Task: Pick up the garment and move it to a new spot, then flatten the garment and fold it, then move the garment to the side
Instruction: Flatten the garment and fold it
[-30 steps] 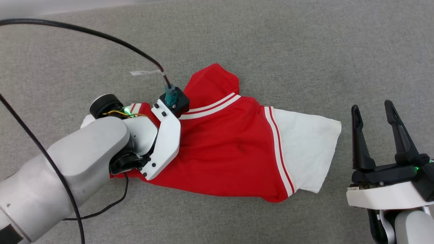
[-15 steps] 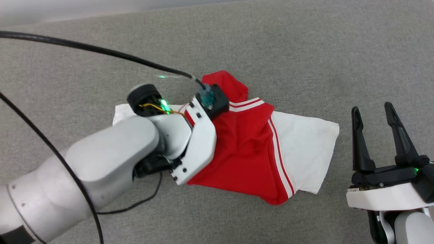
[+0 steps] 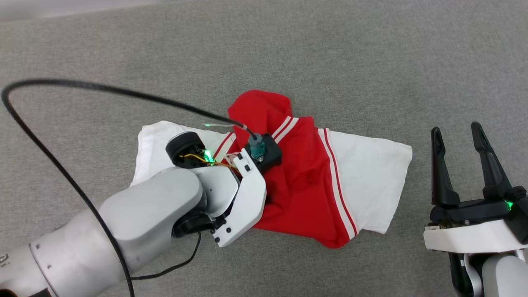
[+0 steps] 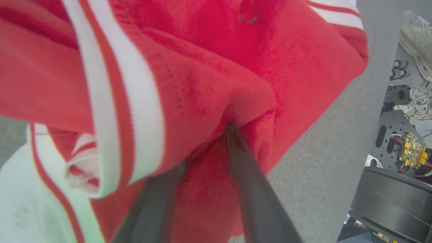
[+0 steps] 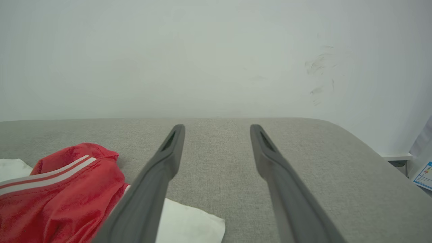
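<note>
Since a second ago the left gripper point(image 4: 207, 148) has moved rightward, narrow jaws opening at a red fold, probably to lift the garment point(image 3: 305, 181) bunched in the middle of the surface point(image 3: 371, 62), while the right gripper point(image 3: 456, 128) waits wide open.

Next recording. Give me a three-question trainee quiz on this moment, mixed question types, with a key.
1. Short answer: on the red jersey shirt with striped trim, what colour is the sleeve nearest the right hand?
2. True or false: the right hand is shut on that sleeve.
3. Multiple choice: the left hand has its fingers A) pushed into red folds of the shirt, B) resting on bare grey surface, C) touching the right hand.
Key: 1 white; 2 false; 3 A.
</note>
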